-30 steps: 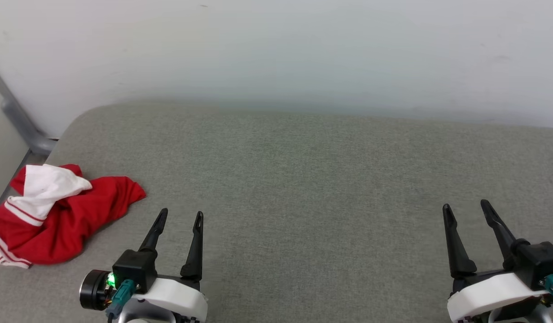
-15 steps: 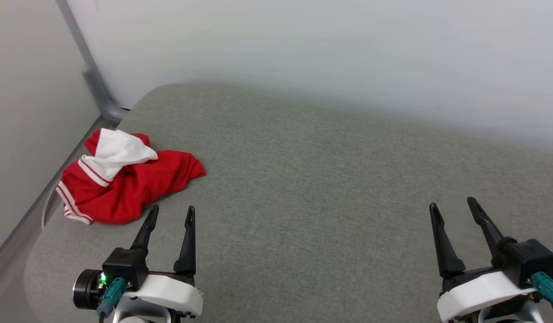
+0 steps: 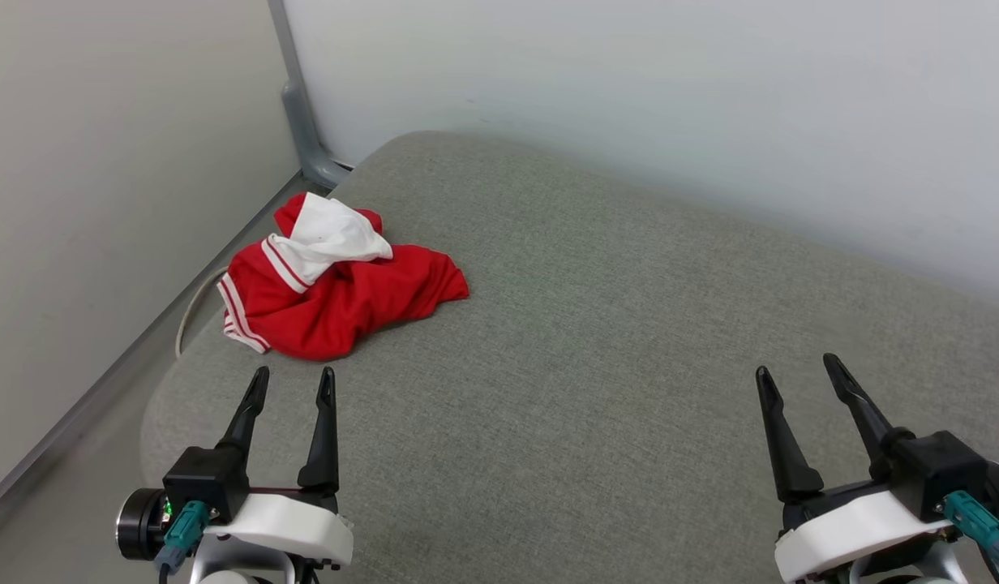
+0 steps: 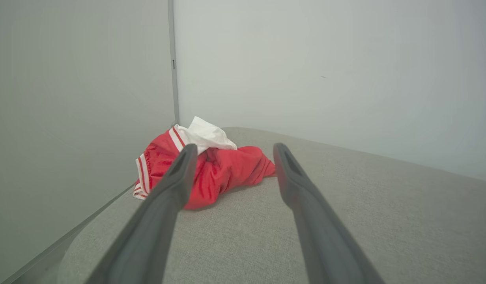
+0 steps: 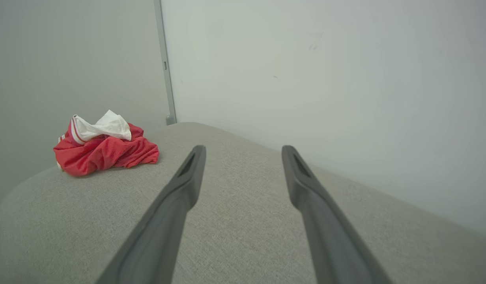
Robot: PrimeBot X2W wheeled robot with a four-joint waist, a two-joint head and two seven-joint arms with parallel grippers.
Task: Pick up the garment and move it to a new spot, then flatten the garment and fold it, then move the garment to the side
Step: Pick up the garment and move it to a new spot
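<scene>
Much of the garment (image 3: 337,292) is folded under itself. One white sleeve (image 3: 325,235) lies on top and a striped edge shows at the near left, but the neckline and the rest of its shape cannot be made out. In the left wrist view that gripper's own left finger (image 4: 176,177) covers part of the red cloth. Both arms are cut off by the bottom edge of the head view, just past their white wrist housings. The cushion (image 3: 597,324) runs out of the picture on the right.

The left gripper (image 3: 293,373) is held well above the cushion's near left part, fingers spread apart and holding nothing. It points at the garment, with its tips well above and short of the closest red fold and not touching it. The right gripper (image 3: 796,367) is well apart at the near right, also spread and holding nothing, and is aimed toward the wall (image 3: 629,97).

The garment sits bunched on the cushion's far left corner, near the edge above a pale cable (image 3: 193,304). Its long axis runs across the cushion, left to right. The striped edge is at the left end, and a red corner points right toward the cushion's middle.
</scene>
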